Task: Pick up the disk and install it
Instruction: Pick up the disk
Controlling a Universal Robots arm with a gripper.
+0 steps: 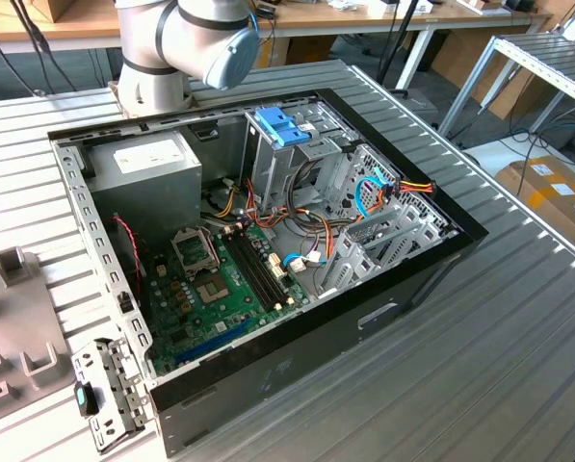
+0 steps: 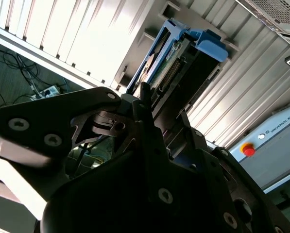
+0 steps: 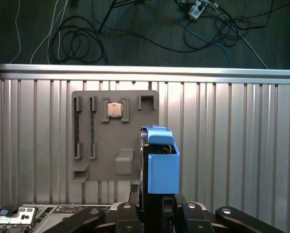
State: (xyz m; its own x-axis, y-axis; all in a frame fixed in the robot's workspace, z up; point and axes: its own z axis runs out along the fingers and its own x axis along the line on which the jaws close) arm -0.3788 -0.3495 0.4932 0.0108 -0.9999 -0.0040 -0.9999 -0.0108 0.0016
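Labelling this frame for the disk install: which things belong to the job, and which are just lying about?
Job:
disk in its light-blue bracket
gripper, shut on the disk
open computer case

Lying about:
grey fixture plate
processor chip on that plate
red button
floor cables

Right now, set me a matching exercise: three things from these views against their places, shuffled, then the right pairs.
Things
1. flat silver-grey metal disk in its light-blue plastic bracket
2. large grey metal box with a white sticker
3. small square silver chip

Places
A. inside the open black computer case
B. on the flat grey holder plate
C. clamped in the black gripper

Pairs: 1-C, 2-A, 3-B.
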